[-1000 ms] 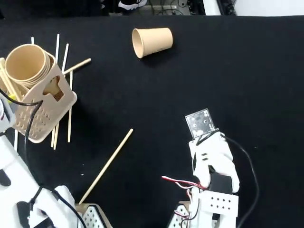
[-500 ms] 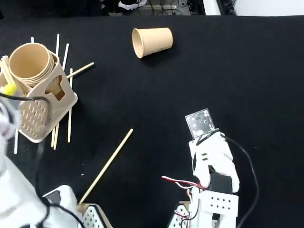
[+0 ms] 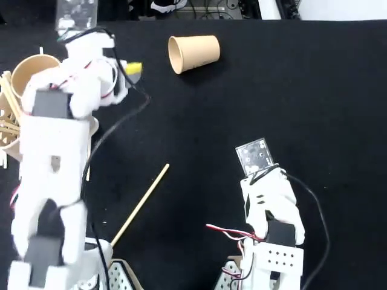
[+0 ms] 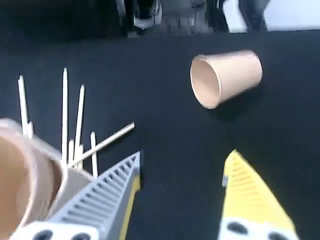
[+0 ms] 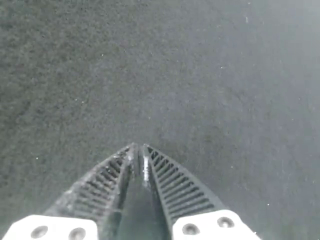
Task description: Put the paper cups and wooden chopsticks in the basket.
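A paper cup (image 3: pixel 193 53) lies on its side at the far middle of the black table, mouth toward the left; it is ahead of the fingers in the left wrist view (image 4: pixel 226 79). My left gripper (image 3: pixel 128 72) hovers open and empty a short way left of it (image 4: pixel 185 154). The left arm stretches over the basket (image 3: pixel 94 125) and hides most of it. Stacked paper cups (image 3: pixel 27 69) stand in the basket. Chopsticks (image 4: pixel 75 130) lie beside it. One loose chopstick (image 3: pixel 140 204) lies on the near middle of the table. My right gripper (image 5: pixel 137 148) is shut and empty above bare cloth.
The right arm (image 3: pixel 269 205) sits folded at the near right. The table's far edge runs just behind the lying cup. Open black cloth spreads across the right half.
The left arm has swung up from the near-left corner, over the basket, to beside the lying cup. The right arm has not moved.
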Action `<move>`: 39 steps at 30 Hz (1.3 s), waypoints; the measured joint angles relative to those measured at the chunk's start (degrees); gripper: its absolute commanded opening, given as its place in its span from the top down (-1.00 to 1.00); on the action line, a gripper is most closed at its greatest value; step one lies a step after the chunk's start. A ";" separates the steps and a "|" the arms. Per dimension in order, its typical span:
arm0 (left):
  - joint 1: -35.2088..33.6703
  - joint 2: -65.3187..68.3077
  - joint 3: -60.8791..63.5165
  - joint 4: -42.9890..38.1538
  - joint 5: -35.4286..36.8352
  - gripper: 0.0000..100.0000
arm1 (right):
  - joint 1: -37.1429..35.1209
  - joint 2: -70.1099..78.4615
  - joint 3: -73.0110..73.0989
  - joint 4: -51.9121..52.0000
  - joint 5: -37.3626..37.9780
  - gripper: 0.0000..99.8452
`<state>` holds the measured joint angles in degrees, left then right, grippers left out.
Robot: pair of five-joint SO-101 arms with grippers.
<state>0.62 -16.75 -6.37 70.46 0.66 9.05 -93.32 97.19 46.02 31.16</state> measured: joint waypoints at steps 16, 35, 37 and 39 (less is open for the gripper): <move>0.62 52.48 -28.57 -5.27 -13.27 0.46 | 0.00 0.00 0.00 0.00 0.00 0.96; 0.70 104.26 -84.57 -43.43 5.19 0.88 | 0.00 0.00 0.00 0.00 0.00 0.96; 1.49 105.32 -84.57 -48.79 5.36 0.89 | 0.00 0.00 0.00 0.00 0.00 0.96; 2.20 105.41 -84.48 -54.42 5.36 0.89 | 0.00 0.00 0.00 0.00 0.00 0.96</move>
<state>2.81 88.66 -90.86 16.04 6.02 9.05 -93.32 97.19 46.02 31.16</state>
